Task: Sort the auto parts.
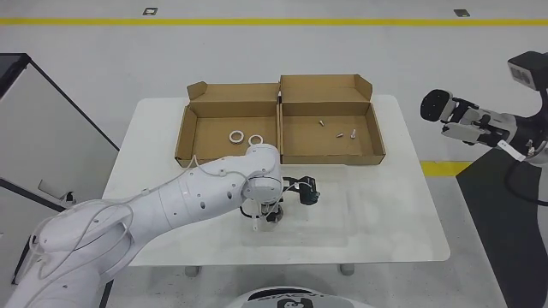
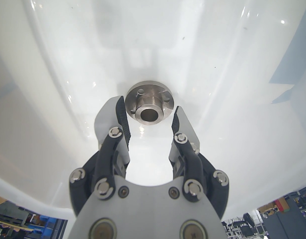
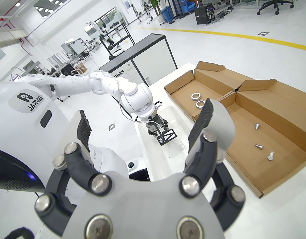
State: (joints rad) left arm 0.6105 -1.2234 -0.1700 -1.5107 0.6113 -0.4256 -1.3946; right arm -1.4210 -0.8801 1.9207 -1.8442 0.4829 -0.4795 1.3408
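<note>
The left claw point(image 2: 149, 105) is held apart around the metal flange point(image 2: 149, 101); if closed off-centre, the round part could be pushed away.

no readable text or numbers on the boxes point(image 1: 205, 144) or table point(image 1: 385, 214)

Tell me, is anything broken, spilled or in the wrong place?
Nothing looks broken or spilled. The rings lie in one cardboard box, the bolts in the other. Only the flanged metal hub lies outside both, between the left gripper's open fingers, not yet sorted.
</note>
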